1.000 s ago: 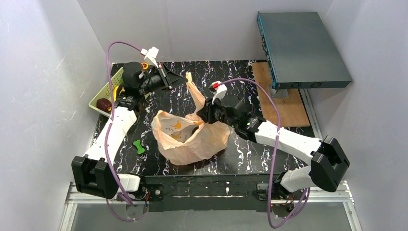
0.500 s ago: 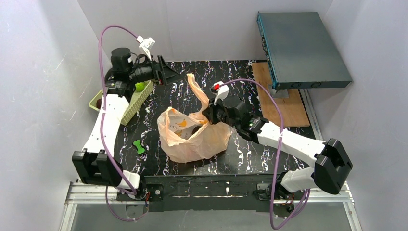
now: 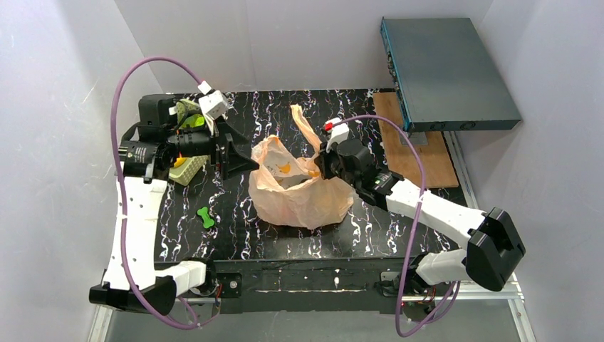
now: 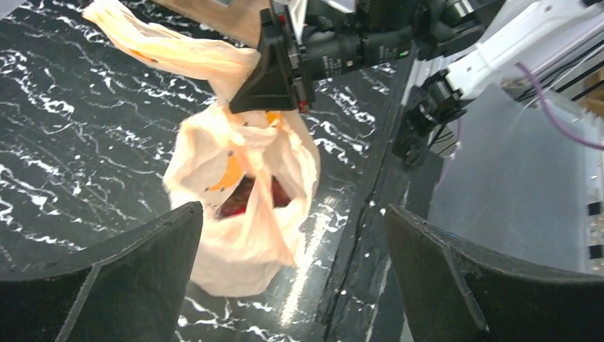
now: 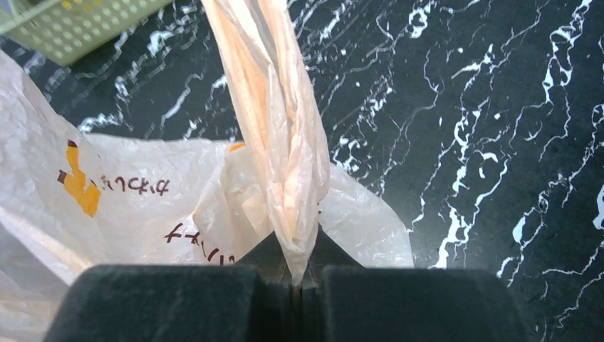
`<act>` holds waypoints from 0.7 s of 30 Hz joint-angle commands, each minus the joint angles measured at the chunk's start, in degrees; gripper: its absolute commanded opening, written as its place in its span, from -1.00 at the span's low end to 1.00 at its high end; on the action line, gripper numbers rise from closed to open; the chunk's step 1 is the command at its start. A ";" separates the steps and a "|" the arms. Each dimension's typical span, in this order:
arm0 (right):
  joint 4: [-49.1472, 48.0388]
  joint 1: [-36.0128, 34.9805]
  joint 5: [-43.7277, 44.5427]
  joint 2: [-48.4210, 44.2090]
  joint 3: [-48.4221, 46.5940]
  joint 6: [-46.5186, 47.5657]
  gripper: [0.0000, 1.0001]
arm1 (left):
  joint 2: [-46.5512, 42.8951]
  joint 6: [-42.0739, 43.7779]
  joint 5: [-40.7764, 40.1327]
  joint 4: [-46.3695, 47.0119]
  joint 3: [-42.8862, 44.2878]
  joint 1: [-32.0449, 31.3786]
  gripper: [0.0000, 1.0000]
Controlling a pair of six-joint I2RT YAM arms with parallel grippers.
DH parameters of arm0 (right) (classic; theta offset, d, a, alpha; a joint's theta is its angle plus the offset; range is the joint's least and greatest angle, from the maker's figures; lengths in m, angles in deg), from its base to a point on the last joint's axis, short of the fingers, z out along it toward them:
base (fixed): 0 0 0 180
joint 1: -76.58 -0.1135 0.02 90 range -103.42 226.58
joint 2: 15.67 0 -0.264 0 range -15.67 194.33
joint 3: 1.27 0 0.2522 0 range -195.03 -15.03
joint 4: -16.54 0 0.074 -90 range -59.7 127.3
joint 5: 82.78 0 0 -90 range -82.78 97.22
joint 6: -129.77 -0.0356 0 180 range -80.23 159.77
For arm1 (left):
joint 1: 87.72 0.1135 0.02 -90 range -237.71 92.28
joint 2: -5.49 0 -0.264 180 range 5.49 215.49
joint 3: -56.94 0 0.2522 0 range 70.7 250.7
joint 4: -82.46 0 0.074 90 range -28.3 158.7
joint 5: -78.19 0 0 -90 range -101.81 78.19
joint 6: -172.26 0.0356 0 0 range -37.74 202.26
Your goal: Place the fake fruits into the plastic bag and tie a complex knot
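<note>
L gripper (image 3: pixel 238 149) let go, swung back left: wide open, empty, plastic bag (image 3: pixel 303 196) ahead of it. R gripper (image 5: pixel 295 283) pinches its handle (image 5: pixel 274 107).

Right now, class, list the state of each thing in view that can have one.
Plastic bag: mouth open, untied.
Bag handle: clamped, not knotted.
Right gripper: shut on bag handle.
Left gripper: open, empty.
Fake fruit: inside bag.
Green toy: lying flat, untouched.

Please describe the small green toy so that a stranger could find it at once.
Start at the black marbled table. Left of the peach plastic bag lies the small green toy. It alone is bone-shaped, lying apart from the light green basket.
</note>
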 commanded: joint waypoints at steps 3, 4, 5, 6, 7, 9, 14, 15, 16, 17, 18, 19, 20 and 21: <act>-4.61 -0.47 0.12 1.05 6.74 12.56 -0.97 | 1.94 7.48 -4.63 -2.25 -4.26 -0.69 0.94; -4.96 -0.60 -0.05 1.80 7.39 13.91 -0.97 | 1.82 6.92 -5.38 -0.74 -5.21 -1.21 0.91; -5.61 -0.73 -0.24 2.54 8.05 14.41 -0.97 | 1.46 6.36 -6.52 1.13 -6.28 -1.98 0.88; -6.08 -0.87 -0.64 3.24 8.58 15.67 -0.97 | 1.18 6.01 -7.19 2.00 -7.30 -3.10 0.83; -6.90 -1.09 -1.07 3.92 8.88 16.73 -0.97 | 0.88 5.79 -8.35 3.12 -8.17 -4.39 0.77; -8.23 -1.78 -1.46 5.14 8.72 18.36 -0.97 | 0.19 6.08 -10.52 4.79 -9.63 -7.67 0.69; -8.18 -1.97 -2.54 7.36 5.94 19.50 -0.97 | -0.03 9.81 -11.06 8.29 -9.26 -16.93 0.60; -8.10 -1.98 -2.72 7.28 5.72 19.57 -0.97 | 0.41 10.86 -9.88 8.50 -8.60 -17.43 0.67; -7.95 -1.98 -2.89 7.20 5.67 19.47 -0.97 | 0.85 12.46 -8.52 8.50 -8.14 -17.79 0.75; -7.65 -1.93 -3.17 7.12 5.46 19.34 -0.97 | 1.27 14.29 -7.04 8.45 -7.80 -18.16 0.80; -7.49 -2.04 -3.57 7.03 5.32 19.23 -0.97 | 1.66 16.32 -5.71 8.54 -7.56 -18.68 0.82; -7.33 -2.14 -3.66 6.94 5.17 19.23 -0.97 | 2.11 17.93 -4.96 8.70 -7.21 -19.41 0.81; -7.34 -2.27 -3.79 6.92 5.05 19.23 -0.97 | 2.66 19.29 -4.68 8.79 -6.68 -20.45 0.73; -7.30 -2.37 -3.72 6.96 4.90 19.27 -0.97 | 3.26 20.13 -4.71 8.80 -5.91 -21.55 0.61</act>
